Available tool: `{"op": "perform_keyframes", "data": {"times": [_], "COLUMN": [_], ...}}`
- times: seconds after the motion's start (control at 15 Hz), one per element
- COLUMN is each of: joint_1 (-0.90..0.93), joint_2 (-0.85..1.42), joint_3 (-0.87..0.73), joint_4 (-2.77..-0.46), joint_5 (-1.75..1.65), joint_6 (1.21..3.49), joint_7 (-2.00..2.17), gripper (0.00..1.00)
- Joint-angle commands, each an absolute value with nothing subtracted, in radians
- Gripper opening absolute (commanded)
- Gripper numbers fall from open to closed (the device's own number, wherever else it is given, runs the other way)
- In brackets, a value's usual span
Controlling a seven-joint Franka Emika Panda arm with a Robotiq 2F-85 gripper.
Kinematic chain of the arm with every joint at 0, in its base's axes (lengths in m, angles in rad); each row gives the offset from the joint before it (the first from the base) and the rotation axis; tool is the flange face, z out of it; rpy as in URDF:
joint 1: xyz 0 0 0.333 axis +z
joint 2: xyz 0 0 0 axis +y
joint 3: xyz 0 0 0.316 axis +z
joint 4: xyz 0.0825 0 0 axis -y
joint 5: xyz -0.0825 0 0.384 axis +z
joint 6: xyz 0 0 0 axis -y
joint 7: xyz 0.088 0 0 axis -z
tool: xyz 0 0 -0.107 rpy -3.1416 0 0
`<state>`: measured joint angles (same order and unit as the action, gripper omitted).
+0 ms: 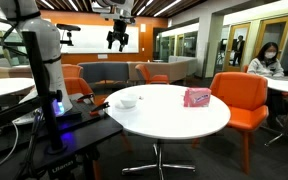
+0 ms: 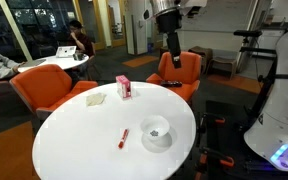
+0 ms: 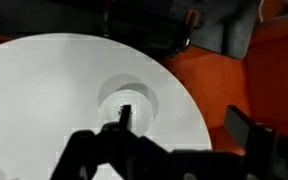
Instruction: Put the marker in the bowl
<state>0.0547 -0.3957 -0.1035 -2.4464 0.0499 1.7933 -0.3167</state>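
Exterior view, table seen across its width. The gripper (image 1: 118,38) hangs high over the left part of the round table (image 1: 174,125), fingers spread, nothing between them. The bowl (image 1: 127,101) sits near the left edge and looks empty. The pink box (image 1: 196,97) sits toward the right edge, well apart from the bowl. I cannot pick out the marker here.

Exterior view, looking down on the top. The marker (image 2: 123,138), red, lies flat toward the near edge. It is beside the bowl (image 2: 156,132) but not touching it. The bowl is close to the right edge. The pink box (image 2: 124,88) and a white scrap (image 2: 96,97) are toward the far edge. The gripper (image 2: 170,45) is up above the far edge, well away from the marker.

Wrist view. The bowl (image 3: 129,98) shows near the table's right edge. The gripper (image 3: 164,140) frames the bottom of the picture, claws wide apart. A small dark shape shows in the middle of the bowl; I cannot tell what it is.

Judgement: the step is the reach, with the pick not yet made.
- Come down over the marker, not the bowl.
- Turn the wrist so the fingers cross the barrel.
- Close at mid-length so it does not swing.
- Keep the bowl-side finger clear of the rim.
- Release low over the bowl's centre.
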Motion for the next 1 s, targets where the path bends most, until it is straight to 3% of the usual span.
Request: {"op": "perform_keyframes", "data": {"times": [0.0, 0.47, 0.93], "joint_1": [0.054, 0.101, 0.112], "joint_2": [-0.380, -0.186, 0.031], "joint_3": [-0.085, -0.023, 0.047], "joint_4": [-2.460, -2.478, -2.467], "joint_5": [0.022, -0.114, -0.222], "joint_6": [1.891, 2.245, 2.447], "joint_7": [-0.378, -0.558, -0.770], "gripper": [1.00, 1.00, 1.00]}}
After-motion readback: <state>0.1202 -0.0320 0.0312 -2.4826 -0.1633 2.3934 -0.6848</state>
